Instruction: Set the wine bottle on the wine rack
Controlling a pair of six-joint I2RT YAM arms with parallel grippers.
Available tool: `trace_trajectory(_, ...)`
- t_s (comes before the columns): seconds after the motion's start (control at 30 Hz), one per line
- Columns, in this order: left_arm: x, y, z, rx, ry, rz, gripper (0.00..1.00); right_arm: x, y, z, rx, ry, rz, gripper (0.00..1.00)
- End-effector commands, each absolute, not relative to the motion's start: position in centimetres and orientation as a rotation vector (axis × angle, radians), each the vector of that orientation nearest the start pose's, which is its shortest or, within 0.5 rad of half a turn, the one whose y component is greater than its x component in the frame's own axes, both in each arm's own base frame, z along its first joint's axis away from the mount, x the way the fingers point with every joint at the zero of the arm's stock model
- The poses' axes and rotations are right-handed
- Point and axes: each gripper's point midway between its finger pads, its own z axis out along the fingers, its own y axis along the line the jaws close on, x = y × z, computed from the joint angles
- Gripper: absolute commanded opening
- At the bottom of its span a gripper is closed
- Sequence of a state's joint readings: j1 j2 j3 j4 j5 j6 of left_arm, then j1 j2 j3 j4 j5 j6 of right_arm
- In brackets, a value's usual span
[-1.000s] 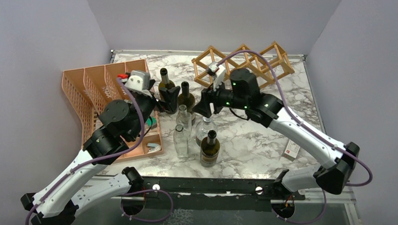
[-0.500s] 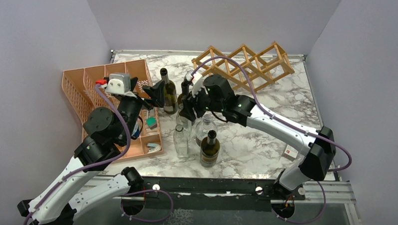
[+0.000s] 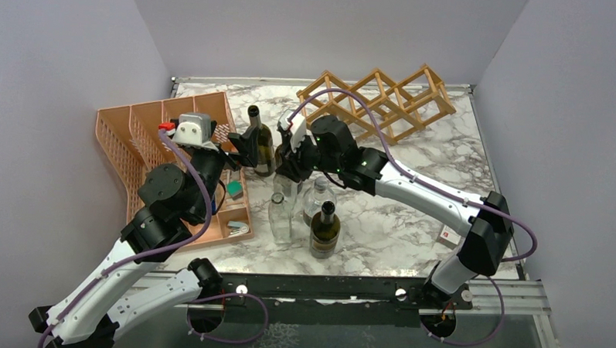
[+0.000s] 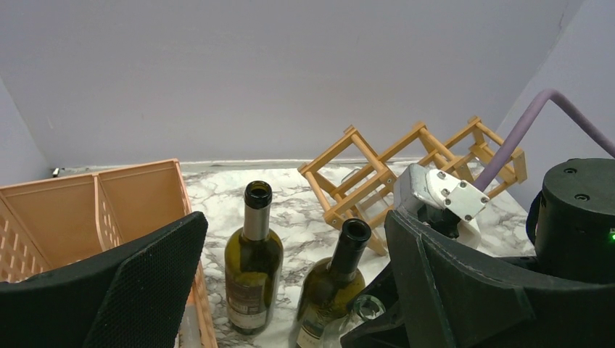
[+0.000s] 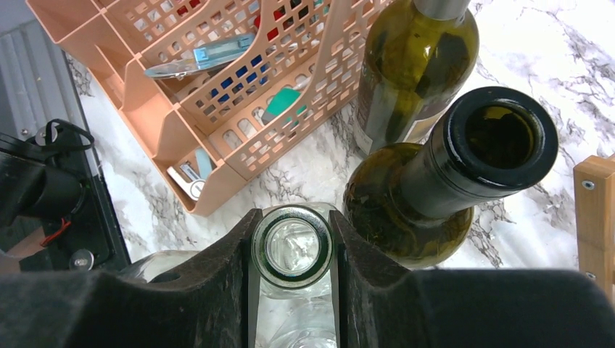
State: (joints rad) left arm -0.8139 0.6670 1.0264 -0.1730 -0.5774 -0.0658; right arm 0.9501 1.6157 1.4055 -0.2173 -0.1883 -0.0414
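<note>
Your right hand (image 3: 291, 164) clamps the neck of a clear bottle (image 5: 292, 251) standing on the table (image 3: 412, 201), just beside a dark green bottle (image 5: 435, 181). Your left hand (image 3: 242, 150) is spread wide. The wine rack (image 3: 381, 99) sits at the far edge.

Wine bottle (image 5: 292, 250): clear glass, uncorked, apparently upright; the body is mostly hidden. The neck is clamped between the right gripper (image 5: 292, 217) fingers. Wine rack (image 3: 381, 99): light wood lattice of diamond cells, at rear right, well apart from the bottle.
</note>
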Motion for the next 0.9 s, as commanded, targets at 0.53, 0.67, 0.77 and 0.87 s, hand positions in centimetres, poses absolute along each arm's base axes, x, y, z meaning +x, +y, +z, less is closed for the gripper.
trace_trajectory(0.53, 24.3, -11.7, 36.8, 0.075, 1.519, -0.262, 0.99, 25.6, 41.3, 40.6, -0.850, 1.379, 0.886, 0.01)
trace_trajectory(0.67, 24.5, -11.4, 34.0, 0.056, 1.573, -0.228, 0.99, 25.2, 39.7, 43.2, -0.756, 1.373, 0.903, 0.01)
trace_trajectory(0.77, 24.5, -12.5, 31.9, 0.114, 1.618, -0.245, 0.99, 25.4, 38.6, 45.0, -0.676, 1.390, 0.903, 0.01)
trace_trajectory(0.87, 24.1, -15.0, 30.9, 0.260, 1.605, -0.329, 0.99, 25.5, 37.8, 46.5, -0.610, 1.411, 0.908, 0.01)
